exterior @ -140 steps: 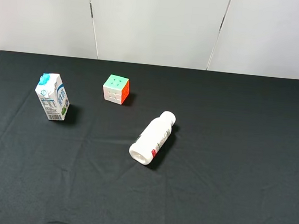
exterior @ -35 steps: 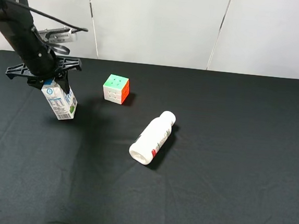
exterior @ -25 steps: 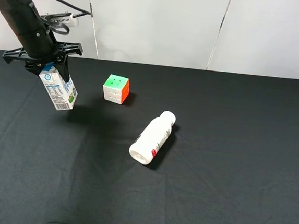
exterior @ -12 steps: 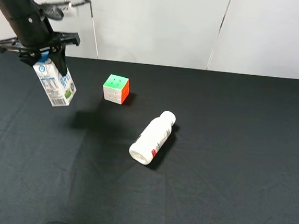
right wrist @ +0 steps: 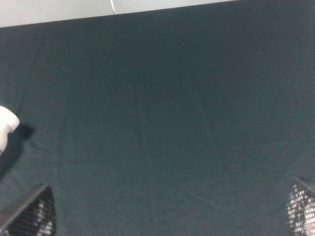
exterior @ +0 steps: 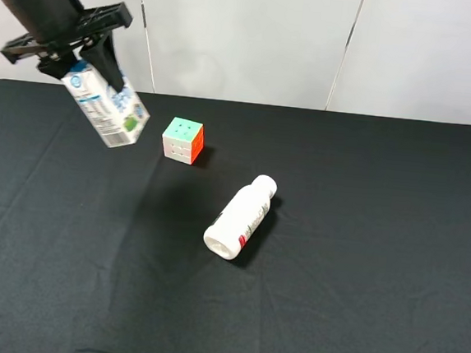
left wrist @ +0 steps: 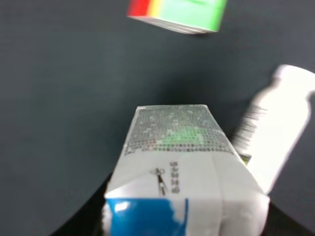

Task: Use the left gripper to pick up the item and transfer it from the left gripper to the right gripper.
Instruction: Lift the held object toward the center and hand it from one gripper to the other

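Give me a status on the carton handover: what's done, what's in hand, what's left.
Done: the pickup. The left gripper clamps the carton by its top, tilted and clear of the black cloth. In hand: holding it aloft at the table's far left. Left: the whole transfer. The right gripper is open over the cloth, nowhere near the carton, and absent from the high view.

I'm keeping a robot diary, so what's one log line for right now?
left end effector: shut on drink carton | carton: tilted, held above table | right end effector: open, empty | handover: not yet done
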Robot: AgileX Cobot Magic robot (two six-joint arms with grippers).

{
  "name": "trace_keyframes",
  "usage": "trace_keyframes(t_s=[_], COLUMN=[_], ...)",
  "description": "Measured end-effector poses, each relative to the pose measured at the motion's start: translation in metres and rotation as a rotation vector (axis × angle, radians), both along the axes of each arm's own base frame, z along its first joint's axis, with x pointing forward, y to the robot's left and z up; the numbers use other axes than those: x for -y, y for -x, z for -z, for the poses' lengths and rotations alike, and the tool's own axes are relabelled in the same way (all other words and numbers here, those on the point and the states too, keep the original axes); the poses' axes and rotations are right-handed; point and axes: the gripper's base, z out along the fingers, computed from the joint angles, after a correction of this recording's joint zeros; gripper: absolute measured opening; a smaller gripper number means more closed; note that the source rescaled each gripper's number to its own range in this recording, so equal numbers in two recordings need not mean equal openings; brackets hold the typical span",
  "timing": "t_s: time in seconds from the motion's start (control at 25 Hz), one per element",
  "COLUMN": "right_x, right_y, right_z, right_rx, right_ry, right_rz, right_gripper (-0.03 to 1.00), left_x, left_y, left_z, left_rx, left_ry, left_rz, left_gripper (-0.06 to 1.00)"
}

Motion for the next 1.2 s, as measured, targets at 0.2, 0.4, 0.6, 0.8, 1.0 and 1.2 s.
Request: trace_keyframes(t_s=[0.2,0.4,0.6,0.8,1.0,1.2], right_x=[0.000,0.000,0.000,0.000,0.000,0.000], right_y=[0.000,0.000,0.000,0.000,0.000,0.000], right_z=[0.000,0.000,0.000,0.000,0.000,0.000], right_rx=[0.000,0.000,0.000,0.000,0.000,0.000], right_ry=[0.000,0.000,0.000,0.000,0.000,0.000], right_rz=[0.000,0.000,0.000,0.000,0.000,0.000], right_gripper=[1.00,1.00,1.00,1.00,1.00,1.00], left_x=[0.014,0.021,0.025,0.032,0.056,0.084], left_y=[0.002,0.005,0.010,0.015,0.026,0.042], left_z=[-0.008,-0.013,-0.017,-0.020,-0.019,-0.019], left_rx=[0.017,0.020,0.010,0.007,0.009,0.013], left_ry=[0.166,0.263,0.321,0.378,0.385,0.391], left_rz=[0.068,0.138,0.210,0.278,0.380,0.498], left_gripper=[0.00,0.00,0.00,0.00,0.00,0.00])
